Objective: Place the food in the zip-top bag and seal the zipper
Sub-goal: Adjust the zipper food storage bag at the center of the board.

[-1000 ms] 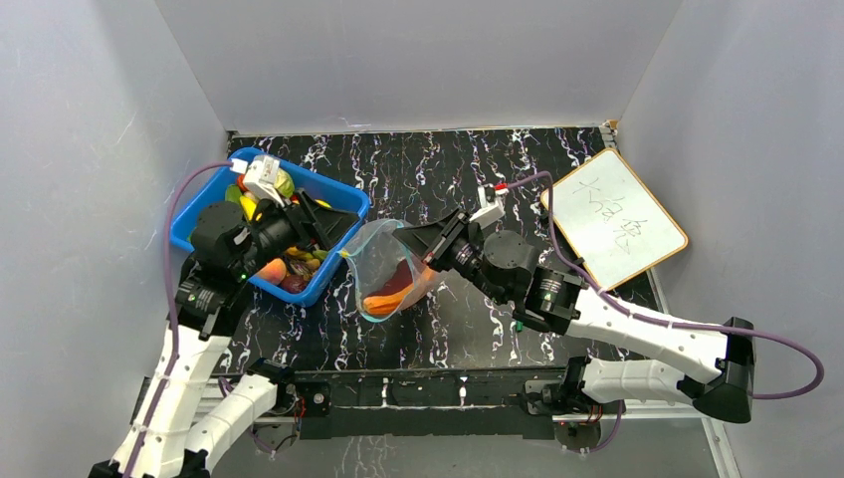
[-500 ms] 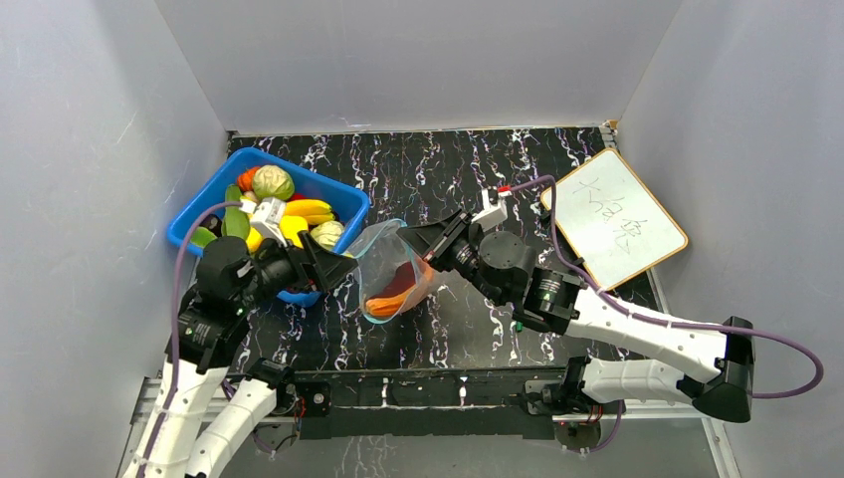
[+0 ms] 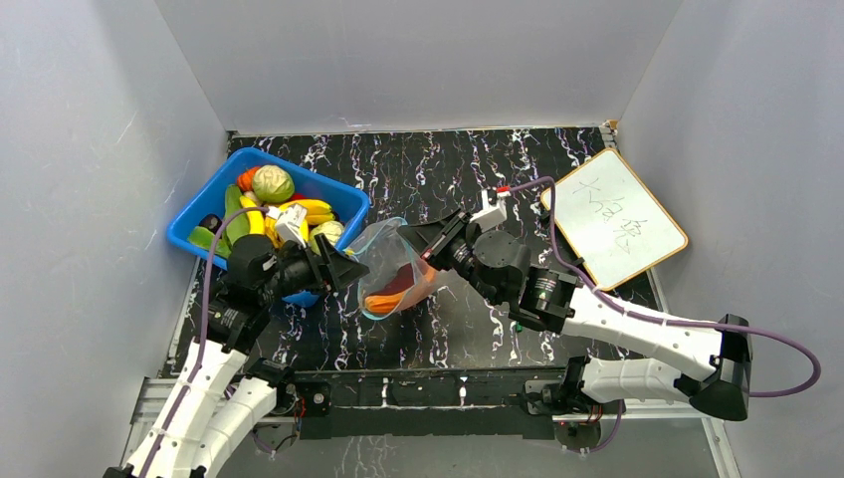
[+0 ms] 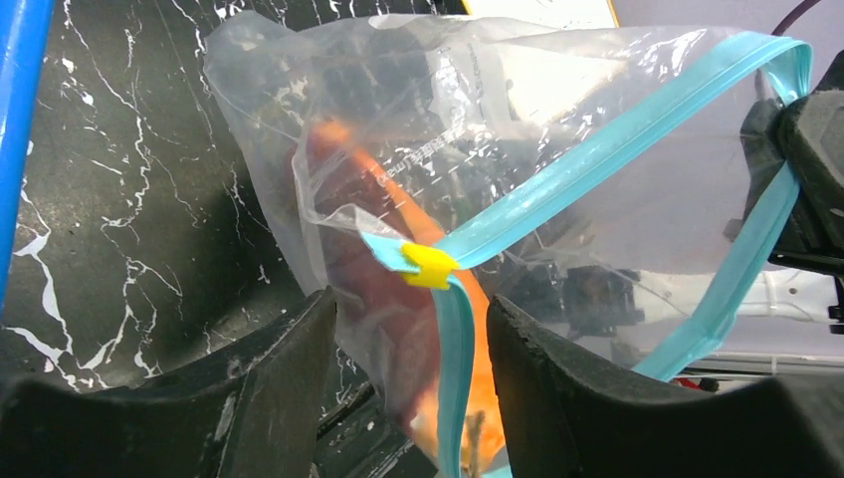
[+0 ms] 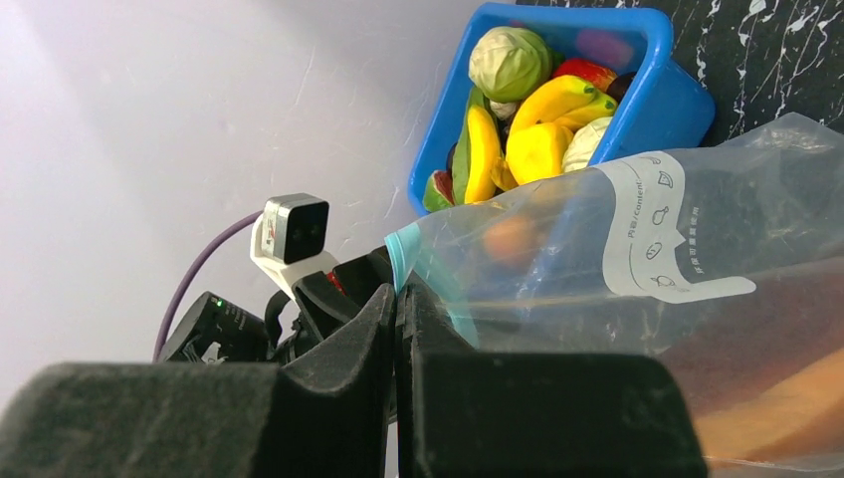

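The clear zip-top bag [image 3: 386, 267] hangs open mid-table between both grippers, with an orange piece and a dark red piece of food [image 3: 396, 289] inside. My right gripper [image 3: 426, 245] is shut on the bag's teal zipper edge [image 5: 398, 261]. My left gripper [image 3: 345, 269] is open at the bag's left corner. In the left wrist view the zipper strip [image 4: 597, 149] and its yellow slider [image 4: 430, 265] sit between my spread fingers [image 4: 269, 368], unclamped. More food [image 3: 271, 185], including bananas and a cabbage, lies in the blue bin.
The blue bin [image 3: 348, 202] stands at the back left, just behind my left arm. A whiteboard with writing [image 3: 615, 217] lies at the back right. Grey walls close in the table on three sides.
My left arm has moved down to the bag's left corner. The right gripper and the bag have stayed nearly still.
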`<state>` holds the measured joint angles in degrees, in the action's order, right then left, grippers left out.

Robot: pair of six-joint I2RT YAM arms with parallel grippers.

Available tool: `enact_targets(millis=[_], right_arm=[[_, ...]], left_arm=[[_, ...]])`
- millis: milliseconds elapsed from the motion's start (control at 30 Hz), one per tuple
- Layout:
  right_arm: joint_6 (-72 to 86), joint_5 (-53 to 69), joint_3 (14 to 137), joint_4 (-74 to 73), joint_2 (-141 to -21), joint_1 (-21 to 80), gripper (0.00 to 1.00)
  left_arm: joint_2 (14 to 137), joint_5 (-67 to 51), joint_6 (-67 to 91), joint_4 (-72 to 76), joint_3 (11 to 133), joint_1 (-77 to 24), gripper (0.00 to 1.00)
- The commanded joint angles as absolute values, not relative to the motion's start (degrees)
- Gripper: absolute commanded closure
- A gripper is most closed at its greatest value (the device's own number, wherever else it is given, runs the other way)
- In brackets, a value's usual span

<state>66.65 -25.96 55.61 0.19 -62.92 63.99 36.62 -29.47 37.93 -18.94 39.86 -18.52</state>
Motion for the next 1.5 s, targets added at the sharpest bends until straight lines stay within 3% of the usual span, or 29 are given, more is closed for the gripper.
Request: enact_targets(millis=[0,167,233,267,567,733,900,1000,1100,1333,1467], right_arm=[[68.0,-26.17,58.24,3.25,-63.15,63.98,1.0],[68.19,-26.84,56.13,2.32,-62.31,63.96,1.0],[68.35,-28.37,54.94,0.11,-61.63,64.01,1.0],[68.61,-29.45,54.34,-1.28,-61.28,63.99,1.0],[68.84,-39.95,55.55,-17.18,-58.81,63.98,1.0],[63.05,-37.16,52.43,-16.49,-59.24,63.98,1.0],[54.69,-36.79,61.6,-22.2,-60.56,63.96,1.0],[46.07,-29.02,66.33,-19.28,-59.9,63.94,1.0],[40.16,-20.44,62.36,-11.6,-58.68,63.98,1.0],[37.7,-30.54,61.58,-24.55,-63.04,63.9,1.0],[35.74,-26.92,67.41,-27.39,-61.29,63.9,1.0]], left_arm=[[36.86,-29.8,37.33,-15.25,39.07,-18.64,0.5],[37.68,-29.22,36.2,-15.59,41.71,-18.63,0.74],[37.98,-29.09,36.12,-15.54,43.82,-18.63,0.96],[38.11,-29.21,36.33,-15.23,45.17,-18.63,1.0],[43.5,-32.67,39.49,-12.92,55.77,-18.63,1.0],[45.29,-34.83,41.14,-8.76,56.14,-18.64,1.0],[47.99,-35.18,40.41,-10.76,55.75,-18.68,1.0],[48.39,-35.04,40.09,-10.05,54.7,-18.63,1.0],[49.3,-36.05,41.61,-7.73,53.5,-18.65,1.0],[50.97,-38.83,47.41,2.29,50.89,-18.7,1.0],[53.01,-39.25,46.63,1.94,52.25,-18.72,1.0]])
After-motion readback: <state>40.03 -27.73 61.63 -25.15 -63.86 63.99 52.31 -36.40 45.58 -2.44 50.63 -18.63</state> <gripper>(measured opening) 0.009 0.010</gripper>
